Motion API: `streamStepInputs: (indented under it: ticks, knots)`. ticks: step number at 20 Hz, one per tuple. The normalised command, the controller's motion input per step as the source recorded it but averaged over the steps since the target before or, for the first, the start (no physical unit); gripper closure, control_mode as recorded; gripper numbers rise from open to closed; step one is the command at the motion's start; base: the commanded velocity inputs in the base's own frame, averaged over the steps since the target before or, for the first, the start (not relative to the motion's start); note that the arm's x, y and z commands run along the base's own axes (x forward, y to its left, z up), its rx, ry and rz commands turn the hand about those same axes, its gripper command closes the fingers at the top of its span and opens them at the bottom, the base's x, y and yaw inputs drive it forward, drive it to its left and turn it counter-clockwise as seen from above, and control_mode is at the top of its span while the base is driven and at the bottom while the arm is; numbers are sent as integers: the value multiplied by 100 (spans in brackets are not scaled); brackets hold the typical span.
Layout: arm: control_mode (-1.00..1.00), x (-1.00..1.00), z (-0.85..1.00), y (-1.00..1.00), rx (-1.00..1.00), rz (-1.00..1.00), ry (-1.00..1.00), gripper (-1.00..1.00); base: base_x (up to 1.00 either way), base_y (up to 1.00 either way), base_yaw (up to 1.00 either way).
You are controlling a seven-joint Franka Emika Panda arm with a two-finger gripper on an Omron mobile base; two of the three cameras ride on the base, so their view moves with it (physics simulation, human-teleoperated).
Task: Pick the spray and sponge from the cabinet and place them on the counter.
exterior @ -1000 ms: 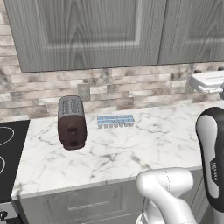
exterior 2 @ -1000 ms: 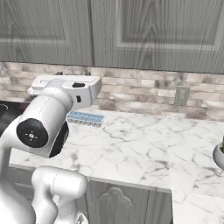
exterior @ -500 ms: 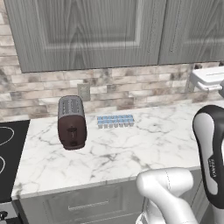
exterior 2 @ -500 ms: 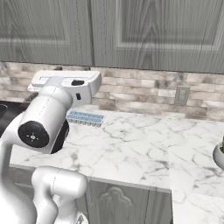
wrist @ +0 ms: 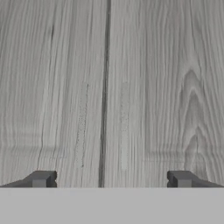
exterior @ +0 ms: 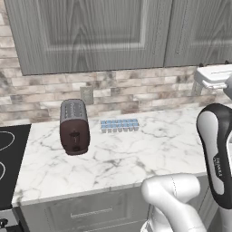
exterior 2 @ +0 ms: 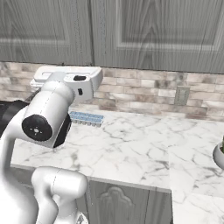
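grey wood-grain doors of the cabinet (exterior: 90, 36) are hanging closed above a brick backsplash and the white marble worktop (exterior: 149, 149). its doors are meeting at a thin vertical seam, which the hand view is looking at from close up. the fingers (wrist: 40, 178) are standing wide apart at the bottom of that view, one on each side of the seam, gripping nothing; whether they are touching the door is hard to say from this angle. on the worktop a dark red toaster (exterior: 74, 127) is sitting near the black stovetop (exterior: 9, 158), and a pale blue ice-cube tray (exterior: 119, 125) is lying just beside it against the wall. a wall outlet (exterior 2: 181, 96) is showing in the backsplash. the white arm (exterior 2: 48, 113) is reaching up toward the cabinet doors.
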Motion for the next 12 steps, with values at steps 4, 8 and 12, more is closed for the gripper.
streamStepInputs:
  ticks: [4, 8, 12]
  knots:
    - [-100, 20, 4, 0, 4, 0, 0, -100, 0, 0, 0]
    - [-100, 20, 2, 0, 4, 0, 0, -100, 0, 0, 0]
    - [-100, 28, 2, 0, 1, 0, 0, -100, 0, 0, 0]
